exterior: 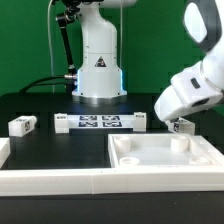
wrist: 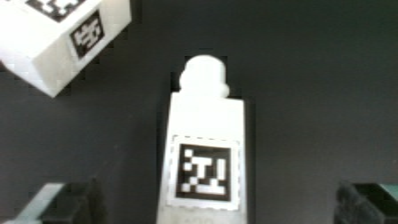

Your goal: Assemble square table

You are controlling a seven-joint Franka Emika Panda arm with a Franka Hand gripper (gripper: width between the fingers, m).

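The white square tabletop [exterior: 165, 158] lies rim-up at the front of the exterior view's right. One white leg [exterior: 22, 125] lies on the black table at the left. My gripper [exterior: 180, 124] hangs low just behind the tabletop's far right corner. In the wrist view the gripper [wrist: 215, 206] is open. Its two dark fingertips [wrist: 61, 205] stand well apart on either side of a tagged leg [wrist: 206, 140] with a round peg at its far end, and do not touch it. A second tagged leg [wrist: 68, 38] lies close beside it.
The marker board [exterior: 98, 122] lies in front of the robot base [exterior: 98, 70]. The long white L-shaped border wall [exterior: 55, 178] runs along the front edge, next to the tabletop. Black cables trail at the back left.
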